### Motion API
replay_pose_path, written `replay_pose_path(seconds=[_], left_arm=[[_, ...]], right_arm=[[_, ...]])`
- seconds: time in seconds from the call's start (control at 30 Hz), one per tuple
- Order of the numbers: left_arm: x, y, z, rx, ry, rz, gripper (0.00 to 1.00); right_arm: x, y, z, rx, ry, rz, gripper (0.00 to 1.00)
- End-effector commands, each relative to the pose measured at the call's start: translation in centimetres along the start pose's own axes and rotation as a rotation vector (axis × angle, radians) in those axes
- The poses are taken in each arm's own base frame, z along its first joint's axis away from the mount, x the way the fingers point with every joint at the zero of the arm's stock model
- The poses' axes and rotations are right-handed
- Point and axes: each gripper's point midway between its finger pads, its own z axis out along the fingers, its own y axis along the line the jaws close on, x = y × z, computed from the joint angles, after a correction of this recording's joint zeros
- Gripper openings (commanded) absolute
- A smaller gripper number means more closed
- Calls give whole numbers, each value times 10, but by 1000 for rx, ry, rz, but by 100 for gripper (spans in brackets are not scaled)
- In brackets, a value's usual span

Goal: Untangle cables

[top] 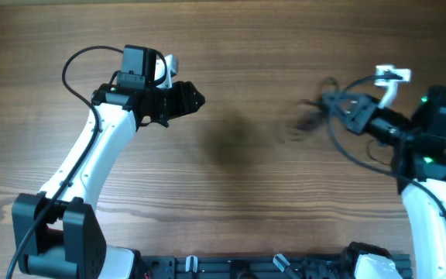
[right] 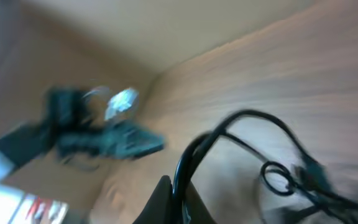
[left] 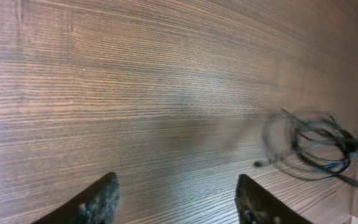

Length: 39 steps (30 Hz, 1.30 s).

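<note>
The cables point(top: 313, 118) are thin black cords, blurred by motion, hanging at the right side of the table from my right gripper point(top: 339, 102). In the right wrist view my right gripper point(right: 180, 194) is shut on a cable loop point(right: 241, 124), with more loops trailing to the right. My left gripper point(top: 192, 99) is at the table's left-middle, apart from the cables. In the left wrist view its fingers point(left: 176, 199) are open and empty, with the cables point(left: 316, 143) far to the right.
The wooden table point(top: 238, 46) fills the view. A dark shadow patch point(top: 235, 138) lies near the middle. The arm bases and a black rail point(top: 269, 267) run along the front edge.
</note>
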Motion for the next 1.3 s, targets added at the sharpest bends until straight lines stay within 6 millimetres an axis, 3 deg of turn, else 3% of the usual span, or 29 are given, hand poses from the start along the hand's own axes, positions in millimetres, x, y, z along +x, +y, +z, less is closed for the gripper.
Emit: replay_pose_path(seconds=[0.0, 0.03, 0.1, 0.13, 0.17, 0.2, 0.3, 0.4, 0.57, 0.7, 0.8, 0.93, 1.0, 1.1, 1.17, 1.27], left_arm=[[-1, -3, -3, -2, -11, 11, 71], [-1, -3, -3, -2, -11, 11, 78], [0, -2, -3, -2, -10, 11, 95], [0, -2, -3, -2, -9, 10, 100], [0, -2, -3, -3, -8, 10, 100], [1, -2, -3, -4, -6, 8, 100], [1, -2, -3, -4, -6, 9, 100], [3, -6, -1, 0, 0, 17, 100], [15, -24, 8, 13, 25, 72, 100], [18, -20, 15, -90, -2, 108, 100], [21, -19, 21, -124, -5, 48, 100], [32, -22, 35, -132, 35, 20, 94], [40, -21, 44, -142, 66, 24, 91], [50, -24, 55, -148, 99, 41, 88], [58, -22, 66, -158, 127, 48, 79], [65, -12, 79, -184, 166, 32, 64]], right_arm=[[26, 47, 29, -134, 106, -92, 12], [30, 42, 39, -83, 106, -87, 19], [37, 19, 53, 78, 92, -62, 59], [39, 4, 55, 167, 82, -40, 82], [40, -17, 52, 284, 60, 9, 98], [40, -37, 44, 398, 32, 59, 100], [46, -69, 26, 590, 13, 113, 100], [60, -82, 15, 677, 41, 170, 100], [72, -83, 14, 681, 94, 178, 100], [85, -75, 36, 584, 195, 92, 100], [98, -67, 73, 449, 264, 54, 85], [117, -92, 114, 422, 303, 68, 72], [125, -110, 126, 440, 301, 152, 71], [141, -114, 138, 373, 351, 185, 56], [153, -116, 143, 351, 387, 222, 49], [155, -109, 146, 298, 399, 225, 21]])
